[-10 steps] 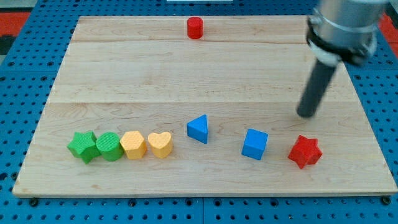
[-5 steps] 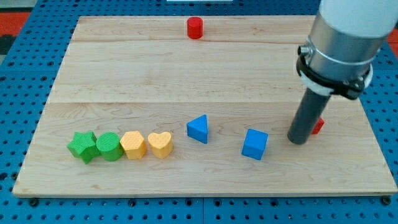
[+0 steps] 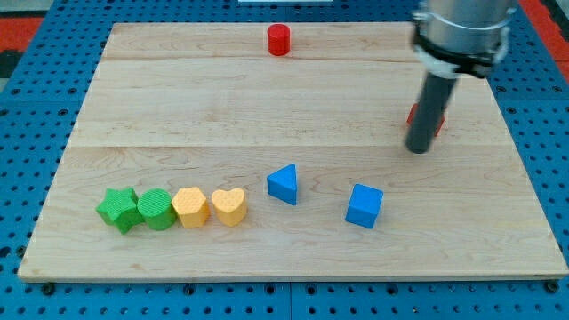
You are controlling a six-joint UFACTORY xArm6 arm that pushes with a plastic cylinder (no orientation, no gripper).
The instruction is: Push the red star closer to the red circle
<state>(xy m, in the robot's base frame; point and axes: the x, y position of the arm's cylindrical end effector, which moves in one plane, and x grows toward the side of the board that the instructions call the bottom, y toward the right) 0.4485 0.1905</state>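
Red star-shaped block (image 3: 439, 123) sat mostly hidden just behind my tip (image 3: 417, 148), seemingly touching the rod. Red round block (image 3: 279, 40) lay well away toward the view's top-left. No jaws here; no writing was readable.

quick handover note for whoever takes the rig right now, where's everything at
My tip is down on the board at the view's right, directly in front of the red star, which shows only as slivers behind the rod.
The red circle sits near the view's top edge, left of the star.
Done: nothing final; the two are still far apart.
Left: push the star up and left toward the circle.
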